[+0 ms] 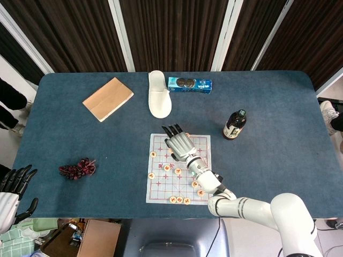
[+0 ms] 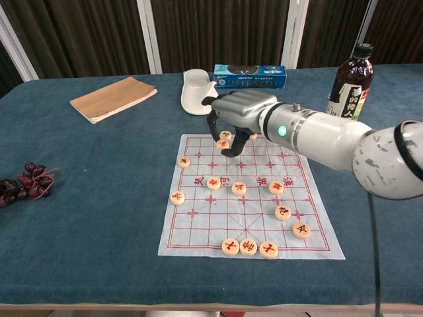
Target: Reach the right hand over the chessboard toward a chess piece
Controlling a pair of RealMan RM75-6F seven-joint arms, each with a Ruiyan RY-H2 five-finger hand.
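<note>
The chessboard [image 2: 218, 224] is a white sheet with a red grid, carrying several round wooden pieces. My right hand [image 2: 241, 113] hangs over its far left corner, palm down, fingers curled downward. One chess piece [image 2: 223, 144] sits pinched between the thumb and fingers, just above the sheet. Another piece [image 2: 225, 135] lies right behind it. In the head view the right hand [image 1: 179, 145] covers the top of the chessboard [image 1: 161, 187]. My left hand [image 1: 13, 184] is raised at the table's near left edge, fingers spread and holding nothing.
A dark bottle [image 2: 348, 86] stands right of the board. Behind the board are a blue biscuit box [image 2: 250, 76] and a white slipper [image 2: 198, 92]. A brown notebook [image 2: 112, 98] lies far left, and dark grapes [image 2: 23, 181] lie near the left edge.
</note>
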